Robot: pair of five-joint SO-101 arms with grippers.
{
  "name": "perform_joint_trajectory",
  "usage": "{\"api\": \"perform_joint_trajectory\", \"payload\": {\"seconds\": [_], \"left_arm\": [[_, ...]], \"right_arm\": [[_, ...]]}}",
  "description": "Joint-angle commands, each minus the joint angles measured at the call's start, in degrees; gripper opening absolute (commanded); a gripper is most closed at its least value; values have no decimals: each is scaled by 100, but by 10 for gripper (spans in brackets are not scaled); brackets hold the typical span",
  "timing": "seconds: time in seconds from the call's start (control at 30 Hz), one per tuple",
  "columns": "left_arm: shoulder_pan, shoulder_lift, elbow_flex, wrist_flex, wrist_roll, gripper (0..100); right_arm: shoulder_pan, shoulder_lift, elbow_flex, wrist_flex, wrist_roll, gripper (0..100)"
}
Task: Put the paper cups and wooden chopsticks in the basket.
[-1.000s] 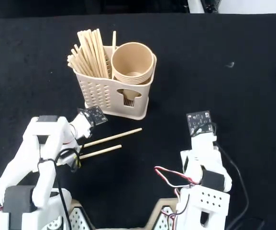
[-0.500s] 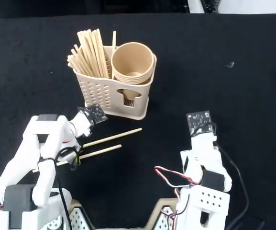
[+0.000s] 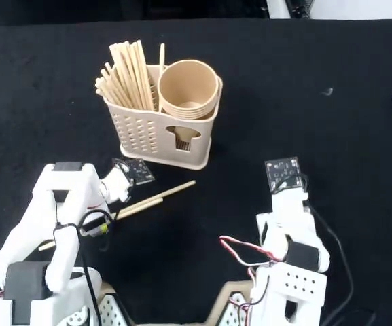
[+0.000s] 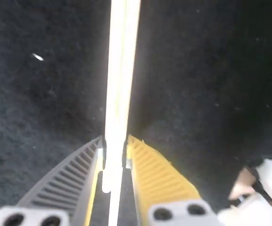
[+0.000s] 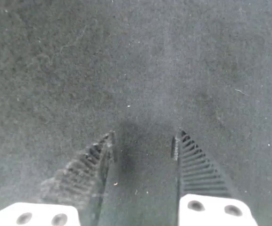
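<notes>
High view, basket: the basket (image 3: 156, 136) stands upright on the far part of the black table (image 3: 318, 122). A nested stack of paper cups (image 3: 189, 88) fills one compartment, and a chopstick bundle (image 3: 124, 71) stands in the one beside it.
High view, leftover: a loose pair of chopsticks (image 3: 158, 195) sits outside the basket, near its front wall. The two are close together and run back under the left arm (image 3: 63, 204).
High view, other side: the right arm (image 3: 287, 231) is well apart from both basket and sticks.
Left wrist view: the left gripper (image 4: 114, 143) has its jaws drawn in to a narrow slot, pinching the loose pair of chopsticks (image 4: 119, 70) side by side. Whether the sticks are off the cloth cannot be told.
Right wrist view: the right gripper (image 5: 143, 141) has its jaws partly apart with nothing between them, above bare cloth.
Done: cups and most sticks appear stowed.
Left: the pinched pair needs to go into the stick compartment.
</notes>
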Motion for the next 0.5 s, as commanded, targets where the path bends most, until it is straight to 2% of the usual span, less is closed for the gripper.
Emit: {"api": "perform_joint_trajectory", "payload": {"seconds": [0.0, 0.23, 0.47], "left_arm": [[-4, -70, -418, 501, -79, 30], [549, -255, -338, 870, -79, 30], [822, -2514, -171, 1582, -26, 30]], "right_arm": [[97, 4, -22, -105, 26, 198], [97, 4, -22, -105, 26, 198], [97, 4, -22, -105, 26, 198]]}}
